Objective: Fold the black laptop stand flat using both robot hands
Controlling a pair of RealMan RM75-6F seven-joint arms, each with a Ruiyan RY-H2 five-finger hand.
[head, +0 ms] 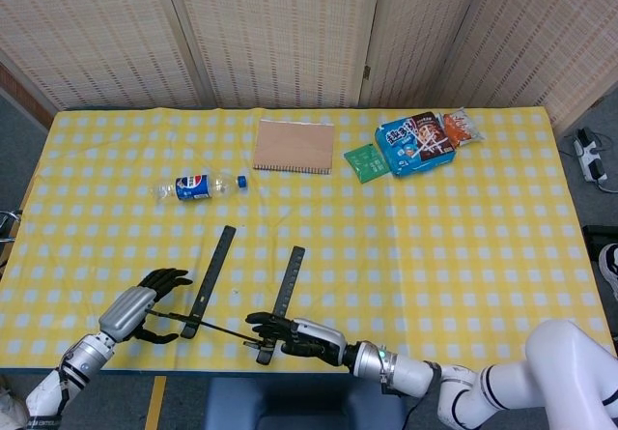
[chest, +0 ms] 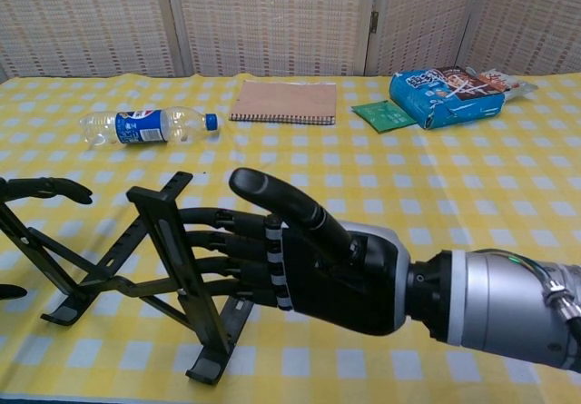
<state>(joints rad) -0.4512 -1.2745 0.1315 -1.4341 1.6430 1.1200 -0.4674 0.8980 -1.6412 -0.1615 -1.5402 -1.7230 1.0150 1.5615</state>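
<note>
Black laptop stand (chest: 154, 268) sits at the near edge of the table (head: 463, 256), legs crossed and raised (folding looks unfinished). The right hand (chest: 300, 259) presses spread fingers against one rail; the left hand (head: 145, 304) cups the other.

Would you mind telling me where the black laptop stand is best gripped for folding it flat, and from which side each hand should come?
Probably by its two long arms. The black laptop stand is still propped open, arms tilted and joined by crossed struts. The right hand comes from the right onto the right arm, fingers flat against it; the left hand from the left onto the left arm, so both can press inward.
</note>
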